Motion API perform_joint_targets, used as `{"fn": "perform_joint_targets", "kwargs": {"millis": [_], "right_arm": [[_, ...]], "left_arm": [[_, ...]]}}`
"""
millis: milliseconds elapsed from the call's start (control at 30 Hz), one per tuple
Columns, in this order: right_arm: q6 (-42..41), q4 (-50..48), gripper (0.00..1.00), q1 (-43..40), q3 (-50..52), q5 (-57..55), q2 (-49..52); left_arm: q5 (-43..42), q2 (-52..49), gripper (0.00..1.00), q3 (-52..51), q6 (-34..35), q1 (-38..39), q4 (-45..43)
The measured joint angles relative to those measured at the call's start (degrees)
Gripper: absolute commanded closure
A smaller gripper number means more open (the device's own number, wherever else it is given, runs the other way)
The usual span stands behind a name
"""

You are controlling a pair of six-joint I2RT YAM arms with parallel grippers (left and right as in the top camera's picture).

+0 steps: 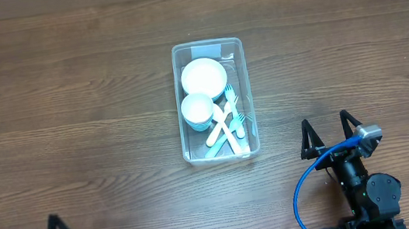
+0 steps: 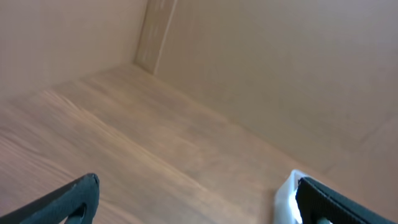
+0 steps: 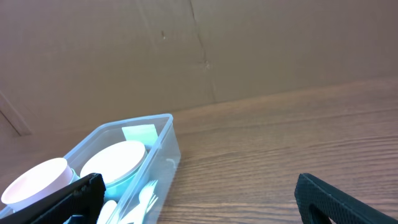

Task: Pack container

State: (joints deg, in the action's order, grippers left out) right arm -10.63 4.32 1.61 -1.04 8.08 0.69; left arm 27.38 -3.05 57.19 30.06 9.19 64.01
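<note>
Black fingers on the right tool (image 1: 323,120) stand spread wide with only bare wood between them, so it's released and carrying nothing. It sits low at the near right edge of the counter (image 1: 68,84), with a blue cable (image 1: 302,192) looping off the arm behind it. The left tool (image 2: 198,186) is the same deal: in its own wrist view the two fingers sit at opposite bottom corners, gaping, nothing gripped, looking out over empty-handed wood grain toward a cardboard wall (image 2: 280,74). It's tucked down at the near left edge in the overhead. The container (image 1: 180,102) sits about mid-counter, long side running away from the arms, up and to the left of the right tool and well apart from both tools. From the right wrist view it shows at the lower left, partly behind that tool's left finger. Inside it, a white bowl (image 1: 203,74) sits at the far end, and a white cup (image 1: 197,106) with what looks like teal under it is just nearer, against the left wall. A crossed pile of white and teal cutlery (image 1: 228,127) fills the near end and right side, forks for sure, can't tell the rest.
</note>
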Motion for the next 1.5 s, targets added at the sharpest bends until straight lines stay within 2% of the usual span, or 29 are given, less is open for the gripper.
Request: {"fn": "perform_joint_targets", "kwargs": {"millis": [100,167,200,233,267,300,333,433,567,700,867,1500], "right_arm": [[-0.02,-0.04,0.00,-0.02,0.00,0.02,0.00],[-0.02,0.04,0.00,-0.02,0.00,-0.02,-0.02],[0.00,0.09,0.00,-0.02,0.00,0.00,-0.07],[-0.02,0.04,0.00,0.00,0.00,0.00,-0.04],[-0.04,0.00,0.00,-0.02,0.00,0.00,-0.07],[-0.02,0.00,0.00,-0.02,0.00,0.00,-0.07],[0.00,0.02,0.00,0.00,0.00,0.00,-0.09],[-0.02,0.00,0.00,0.00,0.00,0.00,-0.07],[0.02,0.02,0.00,0.00,0.00,0.02,-0.07],[-0.02,0.02,0.00,-0.02,0.00,0.00,-0.07],[0.00,-0.02,0.00,0.00,0.00,0.02,-0.07],[0.00,-0.02,0.00,-0.02,0.00,0.02,-0.07]], "left_arm": [[-2.08,2.10,0.00,-10.43,3.58,-1.62,-8.92],[-5.22,2.36,0.00,-20.11,3.72,-2.80,-23.56],[-7.45,2.25,0.00,-25.05,2.75,-2.89,-31.61],[-8.46,2.08,0.00,-27.23,1.92,-2.93,-35.30],[-11.06,2.29,0.00,-32.76,-0.52,-2.93,-46.71],[-12.87,2.32,0.00,-36.30,-2.40,-2.93,-52.02],[-14.95,2.32,0.00,-40.15,-4.87,-2.93,-56.89],[-19.23,2.32,0.00,-48.48,-10.88,-2.93,-63.69],[-21.70,2.29,0.00,-55.17,-16.76,-2.93,-64.39],[-23.15,2.29,0.00,-56.46,-23.56,-2.93,-61.55],[-23.76,2.29,0.00,-56.52,-28.02,-2.93,-59.98],[-24.87,2.29,0.00,-56.52,-30.08,-2.93,-59.69]]}}
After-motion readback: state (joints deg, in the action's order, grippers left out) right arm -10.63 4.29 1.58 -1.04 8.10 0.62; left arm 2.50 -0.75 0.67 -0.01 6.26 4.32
